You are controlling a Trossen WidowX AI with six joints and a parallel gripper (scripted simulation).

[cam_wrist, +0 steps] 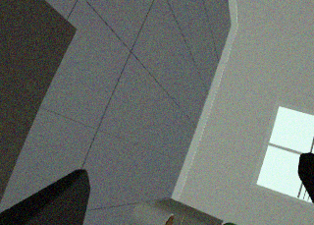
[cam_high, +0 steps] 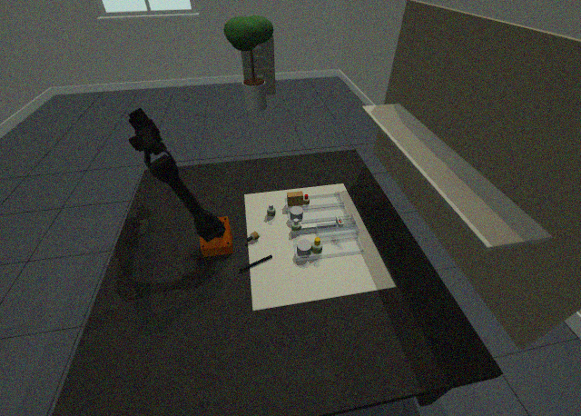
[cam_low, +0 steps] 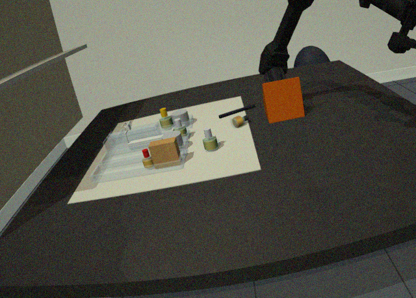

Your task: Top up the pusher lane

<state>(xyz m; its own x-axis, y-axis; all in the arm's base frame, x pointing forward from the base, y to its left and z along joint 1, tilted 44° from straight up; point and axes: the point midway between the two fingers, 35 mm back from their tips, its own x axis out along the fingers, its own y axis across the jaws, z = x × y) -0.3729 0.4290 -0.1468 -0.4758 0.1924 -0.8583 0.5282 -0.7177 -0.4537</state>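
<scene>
One loose jar (cam_low: 210, 140) with a grey cap is standing upright on the white mat (cam_low: 231, 153) on the counter (cam_low: 302, 187), just in front of the clear lanes (cam_low: 117, 157) and apart from them. The hand (cam_high: 141, 129) is hanging high above the counter's far side, well apart from the jar, fingers spread wide and grasping nothing. A matching grey-capped jar (cam_high: 295, 223) is sitting at the front of the middle lane.
</scene>
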